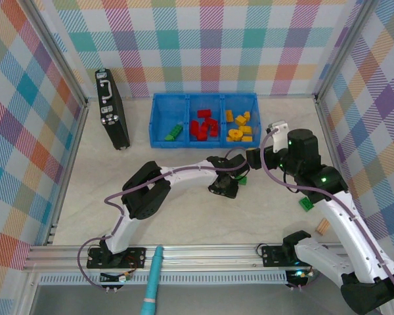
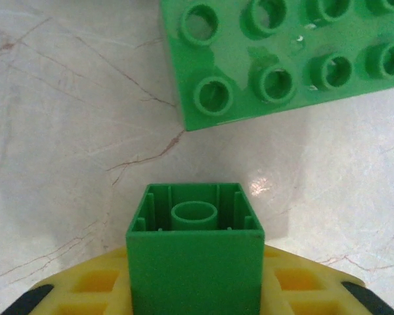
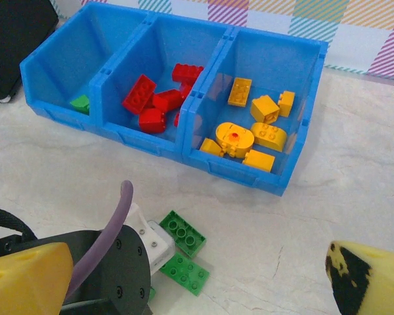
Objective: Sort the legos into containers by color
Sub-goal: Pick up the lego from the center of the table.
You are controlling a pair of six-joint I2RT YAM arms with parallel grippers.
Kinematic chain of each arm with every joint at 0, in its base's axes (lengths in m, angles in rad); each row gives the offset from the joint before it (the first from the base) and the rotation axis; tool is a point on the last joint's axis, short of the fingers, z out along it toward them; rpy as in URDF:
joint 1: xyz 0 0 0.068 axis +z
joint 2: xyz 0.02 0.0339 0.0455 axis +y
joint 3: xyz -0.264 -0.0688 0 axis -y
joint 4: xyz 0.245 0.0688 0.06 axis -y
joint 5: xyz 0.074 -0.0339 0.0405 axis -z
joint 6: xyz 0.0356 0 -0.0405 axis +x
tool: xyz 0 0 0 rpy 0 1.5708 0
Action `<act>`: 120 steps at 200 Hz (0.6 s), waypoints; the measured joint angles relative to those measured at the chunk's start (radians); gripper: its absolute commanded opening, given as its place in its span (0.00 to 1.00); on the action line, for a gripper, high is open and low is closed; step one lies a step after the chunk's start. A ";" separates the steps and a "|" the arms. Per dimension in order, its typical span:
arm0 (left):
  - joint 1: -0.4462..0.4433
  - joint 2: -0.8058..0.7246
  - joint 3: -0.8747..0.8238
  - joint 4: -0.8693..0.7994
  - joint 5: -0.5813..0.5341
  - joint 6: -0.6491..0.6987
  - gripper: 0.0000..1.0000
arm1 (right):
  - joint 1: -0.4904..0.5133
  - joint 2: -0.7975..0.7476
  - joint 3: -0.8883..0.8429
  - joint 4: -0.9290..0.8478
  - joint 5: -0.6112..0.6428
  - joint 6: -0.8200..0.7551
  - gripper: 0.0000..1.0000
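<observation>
Green is the colour in play. From above, the left tool [image 1: 231, 180] is sitting low over the marbled desk [image 1: 184, 210], near the blue tray [image 1: 154, 118], with a lone green piece [image 1: 306, 204] lying well off to the right.

On the left wrist, that tool is clamping a small square green brick [image 2: 194, 262], hollow underside facing the lens, and a studded green plate [image 2: 289, 59] is lying just beyond.

On the right wrist, the right tool [image 3: 197, 282] is hanging wide, gripping nothing. The tray is showing a green lego [image 3: 81, 103] in its left compartment, red legos [image 3: 154, 98] in the middle and yellow-orange legos [image 3: 256, 125] on the right, with two flat green legos [image 3: 182, 231] lying on the desk in front.
</observation>
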 measured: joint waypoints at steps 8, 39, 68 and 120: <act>0.000 0.000 0.000 0.000 -0.002 0.005 0.27 | 0.000 0.003 -0.002 0.002 0.000 0.000 0.99; 0.019 -0.030 -0.040 -0.004 -0.022 0.024 0.24 | 0.000 0.032 -0.003 0.014 -0.003 0.000 0.99; 0.078 -0.111 -0.097 -0.051 -0.066 0.057 0.23 | 0.000 0.059 -0.003 0.021 -0.007 0.000 0.99; 0.224 -0.290 -0.106 -0.098 -0.183 0.153 0.23 | -0.001 0.115 -0.002 0.034 -0.011 0.000 0.99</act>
